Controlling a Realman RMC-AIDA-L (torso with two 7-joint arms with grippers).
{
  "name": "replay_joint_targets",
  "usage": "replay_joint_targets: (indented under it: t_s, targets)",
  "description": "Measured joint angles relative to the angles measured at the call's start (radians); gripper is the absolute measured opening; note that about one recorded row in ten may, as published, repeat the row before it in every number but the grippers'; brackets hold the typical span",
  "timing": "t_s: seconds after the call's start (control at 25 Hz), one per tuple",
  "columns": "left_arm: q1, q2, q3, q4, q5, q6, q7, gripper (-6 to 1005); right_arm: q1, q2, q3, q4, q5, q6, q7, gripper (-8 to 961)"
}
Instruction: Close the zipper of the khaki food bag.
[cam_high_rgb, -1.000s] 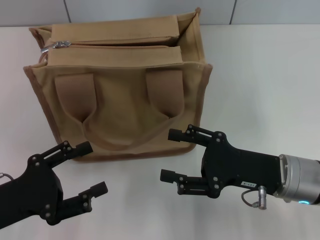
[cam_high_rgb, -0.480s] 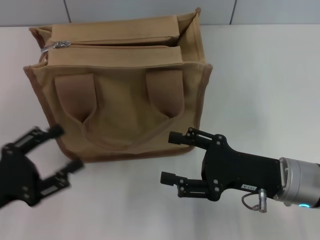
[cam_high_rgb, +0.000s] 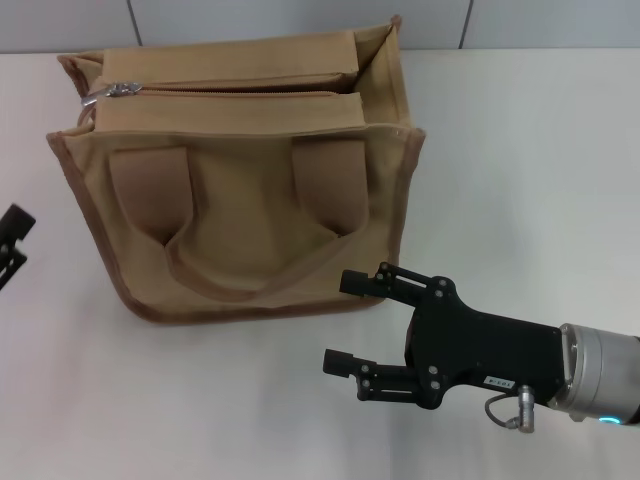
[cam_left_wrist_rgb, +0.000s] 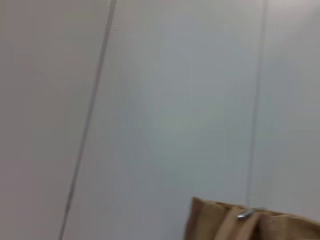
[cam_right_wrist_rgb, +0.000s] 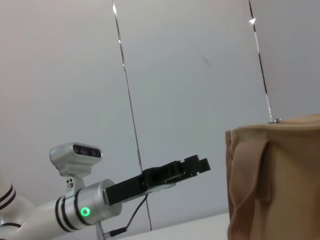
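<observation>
The khaki food bag (cam_high_rgb: 235, 170) stands upright on the white tabletop (cam_high_rgb: 520, 150), its broad front face with the looped strap handle (cam_high_rgb: 240, 215) turned toward the robot, so its top panel tilts into the head view. The zipper (cam_high_rgb: 225, 90) runs across that panel, and its small silver pull tab (cam_high_rgb: 103, 94) lies at the end on the robot's left, near the bag's far left corner. The line looks slightly parted toward the robot's right, so the closing stroke probably has to carry the tab from left to right. The left gripper (cam_high_rgb: 10, 245) shows only as a dark tip at the edge of the head view, beside the bag's left side and not touching it; its fingers are spread wide. Being on the tab's side, it seems the likelier arm to reach for the tab. Its wrist view catches the tab glinting at the bag's upper corner. The right gripper (cam_high_rgb: 345, 322) hovers low in front of the bag's near right corner, fingers wide apart and holding nothing, perhaps placed to steady that end of the bag while the zipper is pulled.
</observation>
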Motion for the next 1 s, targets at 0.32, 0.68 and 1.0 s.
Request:
replay_joint_targets:
  t_s: [0.32,0.68,1.0]
  targets:
    - [-0.088,-0.003,-0.041,-0.068,0.000,-0.102,0.015,800,-0.001,0.000,0.000,0.003,0.000,0.009,-0.001,813]
    - [-0.151,0.004,0.072,-0.039,0.014,-0.105,-0.001,799,-0.001,0.000,0.002,0.009,0.006,0.030,-0.001,813]
    - [-0.187,0.000,0.063,-0.057,-0.062,-0.077,0.004,799,0.015,0.000,0.016,0.008,0.008,0.037,-0.001,813]
